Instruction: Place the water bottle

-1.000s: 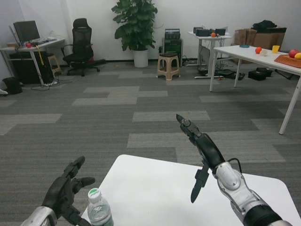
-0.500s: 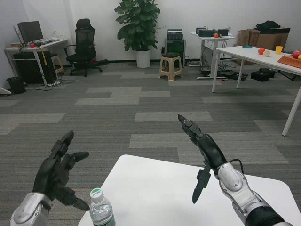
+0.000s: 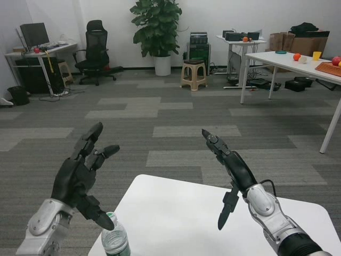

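Water bottle [image 3: 114,238] stands upright at the near left corner of the white table [image 3: 176,213], around seven o'clock in the head view, with its white-and-green cap partly behind the lowest fingertip of the left hand [image 3: 80,178]. Only the bottle's top and shoulder show; the rest runs off the bottom edge. Whether that fingertip touches the cap cannot be told.

The left hand is raised above the bottle, at about nine o'clock from the table's middle, fingers spread wide and pointing up and to the right, with nothing in its grasp. Its silver forearm [image 3: 45,229] comes up from the lower left corner.

The right hand [image 3: 232,170] is up over the table's far right part, at about three o'clock from the bottle, well apart from it. Its fingers are stretched out and apart, the longest aiming toward eleven o'clock over the carpet, one hanging straight down above the tabletop. It holds nothing.

Beyond the table lies grey patterned carpet [image 3: 160,117]. At twelve o'clock, against the back wall, stands a big potted plant [image 3: 158,29] with a beige stool [image 3: 193,74] just to its right. A black office chair [image 3: 97,50] and a desk with a monitor [image 3: 34,48] sit at ten o'clock. A second white table [image 3: 298,66] with fruit on it stands at two o'clock.
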{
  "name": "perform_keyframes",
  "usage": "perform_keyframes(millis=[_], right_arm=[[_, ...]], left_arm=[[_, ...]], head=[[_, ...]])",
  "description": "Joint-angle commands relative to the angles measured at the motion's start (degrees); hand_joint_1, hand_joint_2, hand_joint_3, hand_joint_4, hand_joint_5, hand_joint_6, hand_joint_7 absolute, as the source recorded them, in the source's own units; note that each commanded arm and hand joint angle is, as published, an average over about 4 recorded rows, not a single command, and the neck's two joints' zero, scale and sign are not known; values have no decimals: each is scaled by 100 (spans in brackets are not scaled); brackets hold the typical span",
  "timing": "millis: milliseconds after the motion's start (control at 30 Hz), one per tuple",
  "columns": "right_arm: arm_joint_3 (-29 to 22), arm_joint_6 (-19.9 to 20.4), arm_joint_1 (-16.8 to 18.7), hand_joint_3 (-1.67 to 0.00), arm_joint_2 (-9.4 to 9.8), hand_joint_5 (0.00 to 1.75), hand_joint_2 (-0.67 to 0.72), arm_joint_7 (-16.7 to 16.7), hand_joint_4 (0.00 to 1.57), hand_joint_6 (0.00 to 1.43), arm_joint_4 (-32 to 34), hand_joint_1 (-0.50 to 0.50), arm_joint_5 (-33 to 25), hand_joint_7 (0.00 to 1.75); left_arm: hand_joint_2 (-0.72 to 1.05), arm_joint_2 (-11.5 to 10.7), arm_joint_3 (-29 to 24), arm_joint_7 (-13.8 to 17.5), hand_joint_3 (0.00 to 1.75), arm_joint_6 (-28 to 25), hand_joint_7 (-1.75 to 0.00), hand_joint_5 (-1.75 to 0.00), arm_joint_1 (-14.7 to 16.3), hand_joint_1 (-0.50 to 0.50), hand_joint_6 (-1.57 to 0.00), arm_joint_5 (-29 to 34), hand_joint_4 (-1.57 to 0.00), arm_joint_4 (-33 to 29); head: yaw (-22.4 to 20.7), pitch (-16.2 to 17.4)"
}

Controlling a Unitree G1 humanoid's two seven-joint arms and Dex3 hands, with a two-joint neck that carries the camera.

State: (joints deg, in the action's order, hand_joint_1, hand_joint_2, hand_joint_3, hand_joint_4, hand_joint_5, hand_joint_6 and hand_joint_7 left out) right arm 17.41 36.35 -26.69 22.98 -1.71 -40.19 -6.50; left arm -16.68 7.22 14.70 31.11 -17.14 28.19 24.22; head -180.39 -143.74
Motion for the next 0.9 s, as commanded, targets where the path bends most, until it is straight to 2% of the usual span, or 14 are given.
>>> perform_keyframes(millis=[33,267,400,600,900], right_arm=[[0,30,-93,0,14,0,53,-42,0,0,11,-29,-36,0],[2,30,-91,0,14,0,53,-48,0,0,11,-29,-36,0],[0,30,-91,0,7,0,53,-42,0,0,11,-29,-36,0],[-9,30,-95,0,5,0,53,-44,0,0,11,-29,-36,0],[-18,30,-100,0,3,0,53,-44,0,0,5,-29,-36,0]], left_arm=[[-55,-54,-21,-3,9,14,-14,-92,-53,-50,0,-13,0,-199],[-55,-24,220,-20,9,7,-14,-92,-121,-50,0,9,0,-531],[-46,-2,506,-20,9,9,-14,-92,-301,-50,0,3,0,-715],[-46,38,675,-11,9,1,-14,-92,-430,-50,0,-6,0,-682],[-50,62,682,-16,9,1,-14,-92,-452,-50,0,3,0,-636]], head=[[-15,-5],[-3,10],[18,10],[53,3],[82,13]])
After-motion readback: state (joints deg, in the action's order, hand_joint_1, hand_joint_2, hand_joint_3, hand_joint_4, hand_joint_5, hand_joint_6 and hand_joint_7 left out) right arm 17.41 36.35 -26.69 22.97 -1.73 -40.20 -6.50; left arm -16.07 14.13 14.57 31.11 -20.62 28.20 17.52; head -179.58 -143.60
